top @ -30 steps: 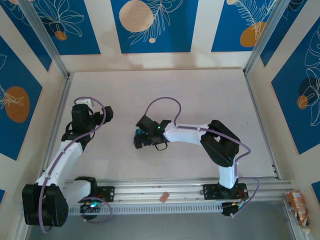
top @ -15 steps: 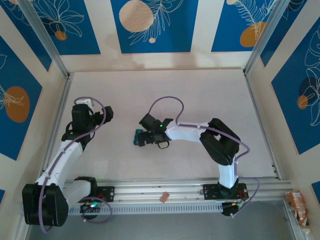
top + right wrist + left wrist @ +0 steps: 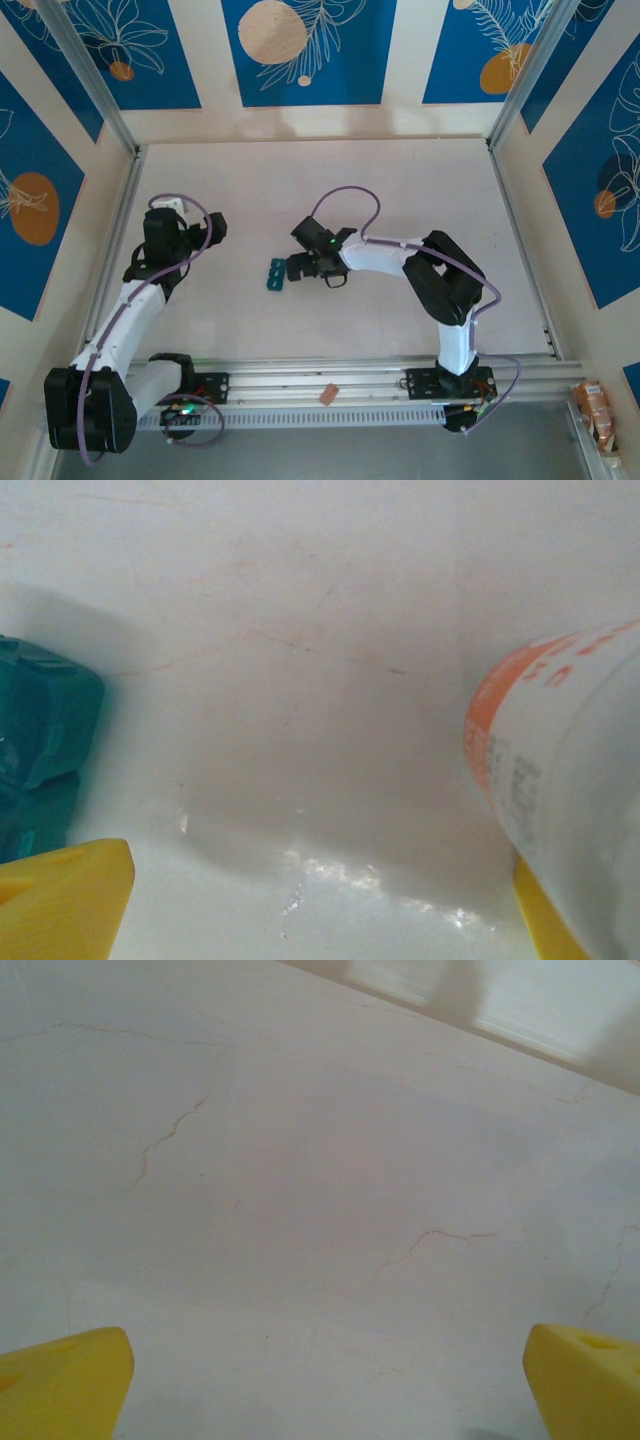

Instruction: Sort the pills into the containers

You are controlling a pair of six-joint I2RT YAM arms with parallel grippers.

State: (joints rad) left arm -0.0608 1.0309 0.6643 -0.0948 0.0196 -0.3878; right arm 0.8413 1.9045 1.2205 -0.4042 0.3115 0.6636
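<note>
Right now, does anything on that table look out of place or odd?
Mildly. The white bottle with the orange end appears upright rather than tipped over in the right wrist view. The teal pill organiser lies flat with nothing spilled around it. The table shows fine hairline cracks.

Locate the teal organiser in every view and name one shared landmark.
Top external: organiser lies left of centre on the table, just left of the right gripper.
Right wrist: organiser at the left edge, above a yellow fingertip.
Left wrist: bare table between yellow fingertips.
Landmark: the open right gripper, next to the organiser.
</note>
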